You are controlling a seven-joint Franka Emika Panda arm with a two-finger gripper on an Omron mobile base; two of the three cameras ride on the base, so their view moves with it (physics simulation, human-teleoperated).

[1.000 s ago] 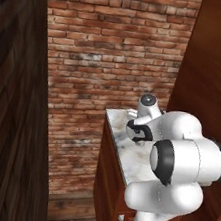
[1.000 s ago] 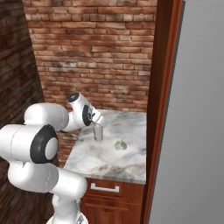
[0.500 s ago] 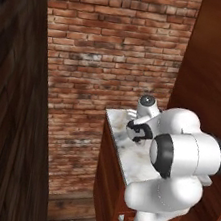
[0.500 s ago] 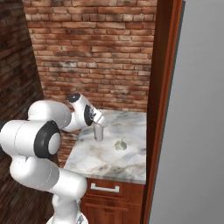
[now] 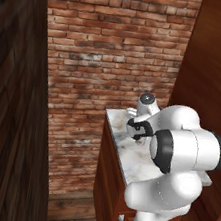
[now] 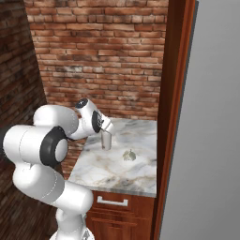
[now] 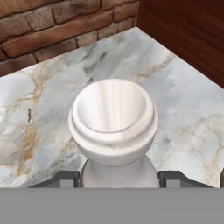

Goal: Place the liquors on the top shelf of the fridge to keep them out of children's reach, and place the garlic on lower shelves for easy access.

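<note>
Evenly lit, flat rendered light; sharp throughout, faint shadows on the marble surface [image 6: 140, 168], no glare.

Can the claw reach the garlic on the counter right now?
Probably not yet: the claw looks closed around the neck of the pale bottle. The garlic lies apart on the counter, nothing over it, so the path looks free.

No readable text in any view.

The pale bottle [image 7: 113, 127] standing on the marble surface [image 6: 140, 161] shows a plain cream top and neck with no lettering that can be made out; the brick wall [image 5: 117, 48], the wood cabinet panels [image 5: 214, 73] and the grey fridge door [image 6: 211, 140] carry no signs, labels or numbers.
</note>
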